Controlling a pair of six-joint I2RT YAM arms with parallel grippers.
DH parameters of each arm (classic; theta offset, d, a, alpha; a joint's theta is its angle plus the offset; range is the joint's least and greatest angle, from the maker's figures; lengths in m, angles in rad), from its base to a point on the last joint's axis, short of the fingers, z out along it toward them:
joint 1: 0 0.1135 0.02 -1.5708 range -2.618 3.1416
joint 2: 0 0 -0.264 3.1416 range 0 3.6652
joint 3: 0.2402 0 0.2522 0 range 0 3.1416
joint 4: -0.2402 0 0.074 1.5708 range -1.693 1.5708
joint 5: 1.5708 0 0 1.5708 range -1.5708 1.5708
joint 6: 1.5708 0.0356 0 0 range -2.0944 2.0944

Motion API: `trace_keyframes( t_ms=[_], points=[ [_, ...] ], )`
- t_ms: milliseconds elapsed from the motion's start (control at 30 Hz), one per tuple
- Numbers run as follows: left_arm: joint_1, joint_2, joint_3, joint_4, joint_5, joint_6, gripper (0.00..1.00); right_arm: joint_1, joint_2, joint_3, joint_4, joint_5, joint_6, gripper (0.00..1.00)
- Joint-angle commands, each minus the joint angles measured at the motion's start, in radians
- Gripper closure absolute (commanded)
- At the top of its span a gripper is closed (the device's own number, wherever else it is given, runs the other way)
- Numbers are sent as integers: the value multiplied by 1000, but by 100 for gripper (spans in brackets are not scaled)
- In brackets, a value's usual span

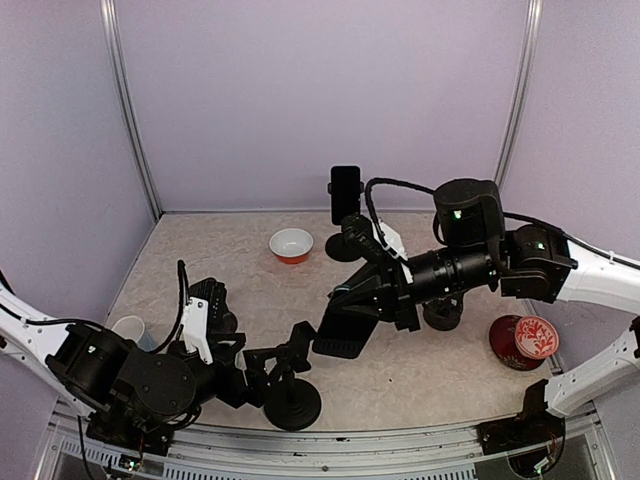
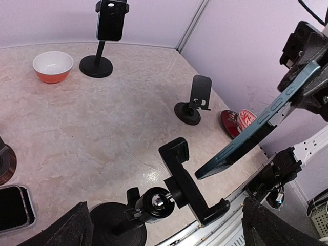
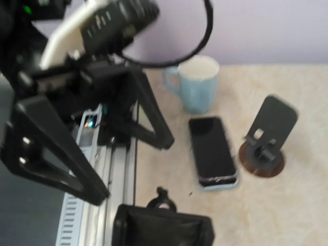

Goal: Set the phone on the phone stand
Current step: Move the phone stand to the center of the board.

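My right gripper [image 1: 385, 300] is shut on a dark teal phone [image 1: 345, 335] and holds it tilted in the air. In the left wrist view the phone [image 2: 256, 128] hangs just right of and above the clamp [image 2: 189, 179] of a black phone stand. The stand has a round base [image 1: 293, 405] resting on the table near the front edge. My left gripper [image 1: 250, 375] is open, its pads [image 2: 72, 228] wide apart on either side of the stand's stem, not touching it. The right wrist view is blurred; a dark shape [image 3: 161, 228] fills its lower edge.
A second phone sits on a tall stand [image 1: 345, 195] at the back, next to a red bowl [image 1: 291, 245]. A small empty stand [image 1: 443, 315] and red dishes [image 1: 525, 338] are on the right. A light-cased phone [image 3: 212, 151], blue mug [image 3: 197, 84] and brown-based stand [image 3: 266, 143] are on the left.
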Motion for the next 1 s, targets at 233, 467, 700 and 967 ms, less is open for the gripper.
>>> trace_keyframes(
  t_ms=[233,467,700,967],
  points=[
    [-88,41,77,-168,-76,-171,1,22,37,-15,179,-209,70,100],
    [-128,73,120,-301,-107,-286,1,33,52,-18,224,-272,99,100],
    [-132,37,65,-253,-114,-258,2,44,79,-5,227,-249,99,100],
    [-131,-146,-120,160,-60,15,10,43,-48,6,133,-189,60,100]
  ],
)
